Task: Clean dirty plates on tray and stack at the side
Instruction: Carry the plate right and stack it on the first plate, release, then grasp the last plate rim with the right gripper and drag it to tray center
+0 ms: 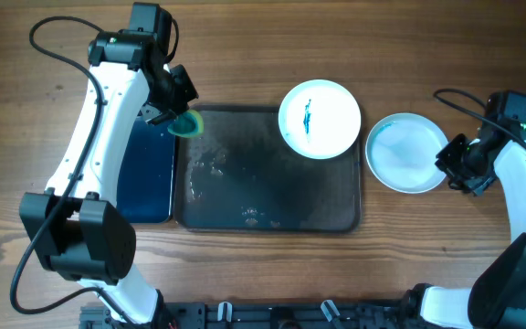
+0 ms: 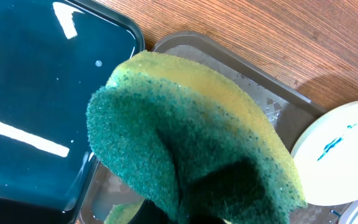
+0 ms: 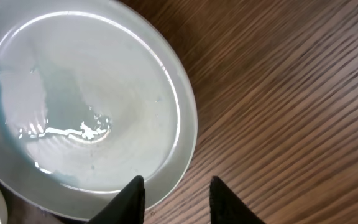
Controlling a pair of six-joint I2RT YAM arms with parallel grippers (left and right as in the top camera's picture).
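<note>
I count one wiped round white plate [image 1: 407, 153] off the dark brown-grey rectangular tray [image 1: 245, 183] at three o'clock, beside my parted right gripper [image 3: 179, 199]; one blue-streaked plate [image 1: 320, 119] awaits at its one o'clock; left gripper [image 1: 170, 108] clamps a green-yellow sponge [image 2: 191, 143].

Left arm [image 1: 108, 119] and right arm [image 1: 523, 196]: white tubular links between bulky black joint housings. A thin black cable [image 1: 32, 38] loops off each wrist, beside a small green light [image 1: 112, 38]. Right claw [image 3: 176, 198]: matte black, tapering fingers [image 3: 132, 196].
</note>
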